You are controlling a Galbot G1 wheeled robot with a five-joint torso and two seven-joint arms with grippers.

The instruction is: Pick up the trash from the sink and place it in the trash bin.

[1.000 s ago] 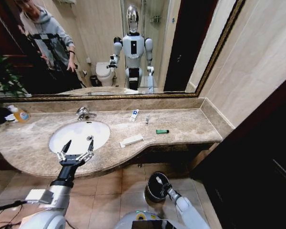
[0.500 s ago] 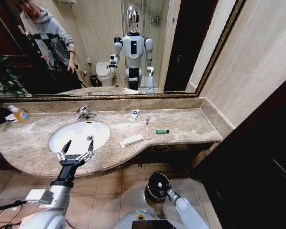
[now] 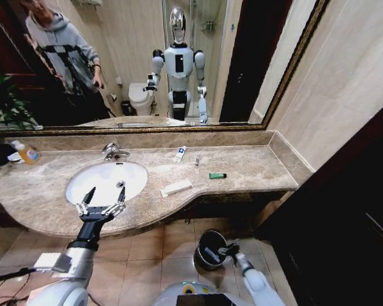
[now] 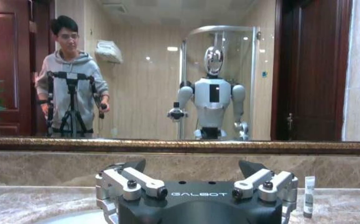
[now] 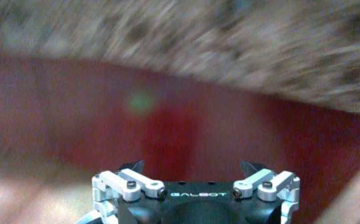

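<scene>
— Down by the floor, where is the right gripper (image 3: 228,250)?
— Just beside the trash bin's (image 3: 201,257) rim, jaws apart and empty in the right wrist view; a pale item lies inside the bin.
— And the left gripper (image 3: 102,199)?
— It hovers over the near edge of the sink (image 3: 89,175), fingers spread, holding nothing.
— What would the step in hand need?
— Probably lifting the right arm clear of the bin without knocking it.
— And the trash?
— On the marble countertop (image 3: 255,169): a flat white packet (image 3: 176,187), a green tube (image 3: 217,176), a white-blue tube (image 3: 180,153) and a tiny vial (image 3: 196,160), all well apart from the bin.
</scene>
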